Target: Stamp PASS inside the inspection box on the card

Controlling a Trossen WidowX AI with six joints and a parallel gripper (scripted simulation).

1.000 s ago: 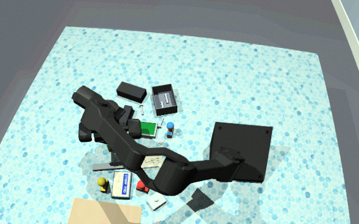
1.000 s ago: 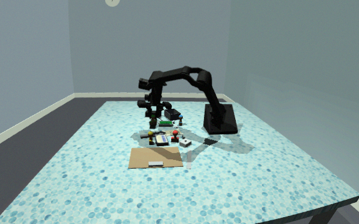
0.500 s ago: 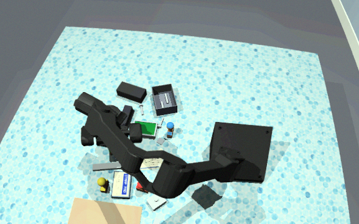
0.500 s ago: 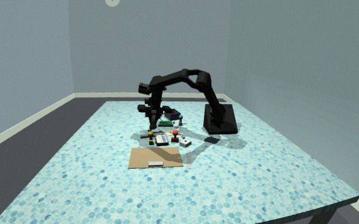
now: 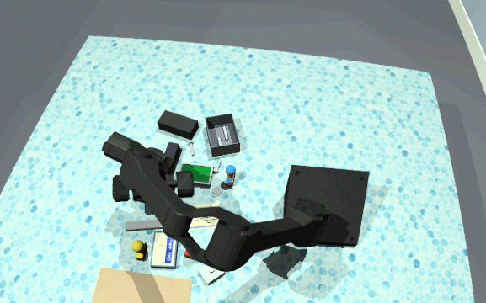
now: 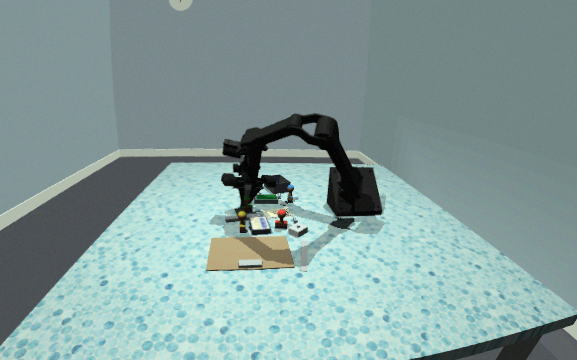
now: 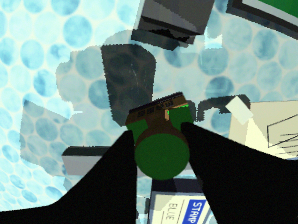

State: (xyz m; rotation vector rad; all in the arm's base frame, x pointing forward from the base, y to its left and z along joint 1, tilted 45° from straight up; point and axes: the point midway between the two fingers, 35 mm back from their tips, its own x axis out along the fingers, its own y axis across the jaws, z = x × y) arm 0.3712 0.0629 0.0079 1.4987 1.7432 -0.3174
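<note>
My gripper (image 6: 246, 206) (image 7: 157, 133) is shut on a stamp with a green knob (image 7: 161, 157), low over the bench, left of the card; its lower face is hidden, and whether it touches the bench I cannot tell. The cream card (image 5: 207, 222) (image 6: 274, 213) (image 7: 245, 137) is partly behind the arm in the top view. The wrist view shows only part of its outlined box, with no print in that part. The open green ink pad (image 5: 197, 172) (image 6: 266, 197) (image 7: 289, 5) lies behind the card. A pad case labelled blue (image 5: 157, 250) (image 6: 259, 224) (image 7: 172, 202) lies in front.
Stamps with yellow (image 5: 137, 246), blue (image 5: 230, 169) and red (image 6: 281, 213) knobs stand around. A grey bar (image 5: 141, 225) (image 7: 85, 164) lies beside the gripper. Dark blocks (image 5: 178, 124) (image 7: 175, 20), an open tray (image 5: 226, 150), a white box (image 6: 298, 230) and a tan board (image 6: 250, 250) are on the bench.
</note>
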